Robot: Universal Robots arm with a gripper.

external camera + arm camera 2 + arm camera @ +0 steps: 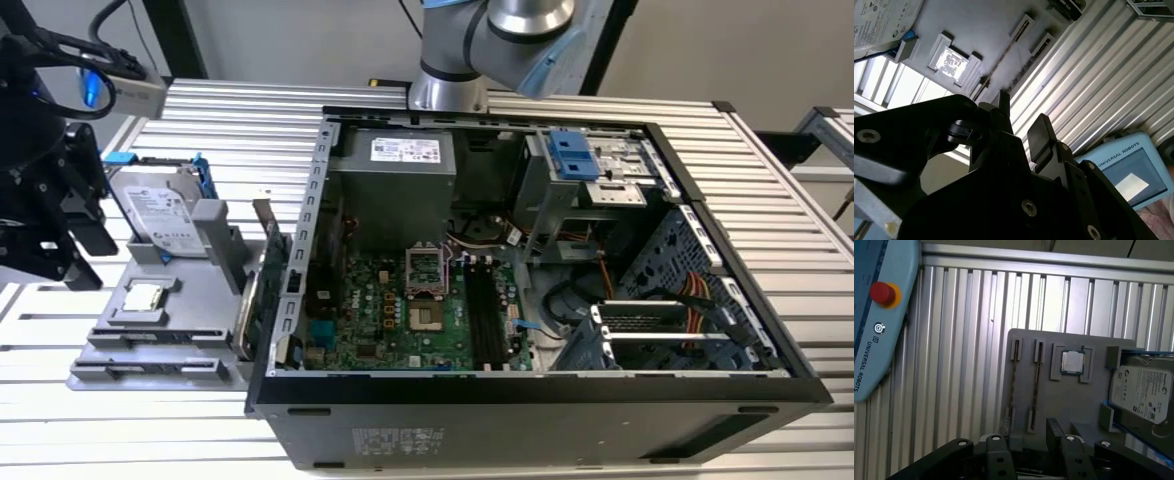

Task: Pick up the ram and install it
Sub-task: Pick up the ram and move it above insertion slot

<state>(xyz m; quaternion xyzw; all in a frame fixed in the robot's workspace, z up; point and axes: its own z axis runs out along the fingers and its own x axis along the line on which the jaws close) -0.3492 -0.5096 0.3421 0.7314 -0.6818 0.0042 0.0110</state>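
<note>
Here, spread-fingered end effector (1026, 445) near the ram (1037, 382) in its tray (1074, 405).

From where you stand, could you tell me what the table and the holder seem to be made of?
The table looks like bare aluminium: ribbed silvery slats with bright streaks of glare. The holder looks like matte grey plastic, possibly printed: even colour, no shine, shaped slots and pockets.

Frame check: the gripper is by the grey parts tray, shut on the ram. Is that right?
No. The gripper is by the grey parts tray, but it is open and empty; the second wrist view shows nothing between its fingers.
</note>
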